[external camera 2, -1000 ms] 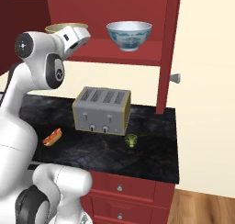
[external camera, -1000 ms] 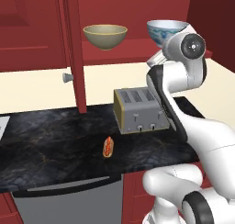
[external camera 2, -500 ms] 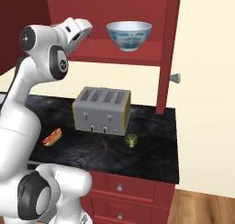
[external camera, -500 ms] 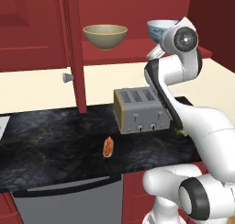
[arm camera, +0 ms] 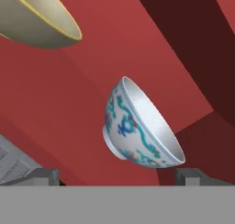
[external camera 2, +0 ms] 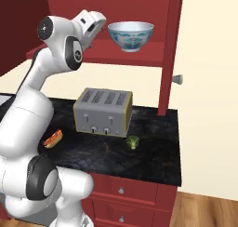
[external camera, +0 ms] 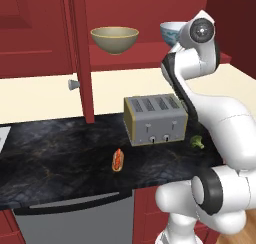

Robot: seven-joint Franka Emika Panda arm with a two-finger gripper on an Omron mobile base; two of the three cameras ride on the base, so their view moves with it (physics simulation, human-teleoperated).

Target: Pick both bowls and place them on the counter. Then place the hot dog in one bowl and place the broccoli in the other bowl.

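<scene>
white blue-patterned bowl (external camera 2: 130, 35) is sitting upright on the red shelf (external camera 2: 139, 58), olive-tan bowl (external camera: 114, 38) standing apart to its left. gripper (external camera 2: 91, 28) is hovering just left of the white bowl, fingers apart, gripping nothing. hot dog (external camera: 117, 159) and broccoli (external camera 2: 133, 142) are lying on the black counter (external camera: 55, 158), either side of the toaster (external camera 2: 104, 111).

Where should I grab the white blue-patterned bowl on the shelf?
Probably by the rim of the white blue-patterned bowl, one finger inside and one outside. It stands upright and open on the red shelf, too wide to span, so bring the end effector from the open front.
</scene>
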